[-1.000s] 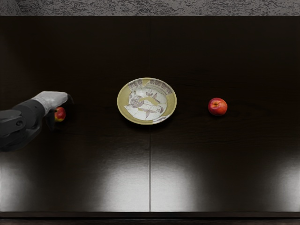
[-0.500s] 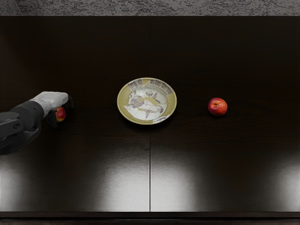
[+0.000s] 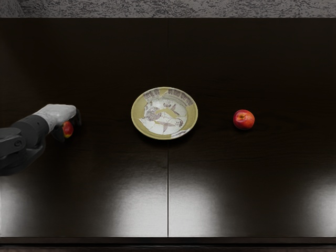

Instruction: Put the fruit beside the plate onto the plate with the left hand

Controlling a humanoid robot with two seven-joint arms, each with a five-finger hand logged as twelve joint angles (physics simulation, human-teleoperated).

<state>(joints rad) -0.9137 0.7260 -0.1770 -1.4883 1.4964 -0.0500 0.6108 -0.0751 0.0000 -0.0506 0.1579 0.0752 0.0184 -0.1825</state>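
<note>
Glossy near-black wooden tabletop (image 3: 252, 199), mirroring pale light patches. Glazed, smooth round yellow-rimmed ceramic plate (image 3: 164, 113). Smooth, faintly shiny round red fruit (image 3: 243, 119). Rough, matt speckled grey stone-like strip (image 3: 173, 8) behind.

Left hand: the pale-backed left hand (image 3: 59, 116) comes in from the left edge on a dark grey arm, its fingers curled around a fruit.
Held fruit: a small round red fruit (image 3: 67, 129) sits under the palm, partly hidden by the fingers; whether it touches the table cannot be told.
Plate: a round yellow-rimmed plate with a painted pattern (image 3: 135, 111) lies well apart from the hand, to its right.
Second fruit: a round red-and-yellow fruit (image 3: 243, 119) lies beyond the plate, farthest from the hand.
Table: a dark glossy tabletop (image 3: 168, 199) spreads beneath the hand.
</note>
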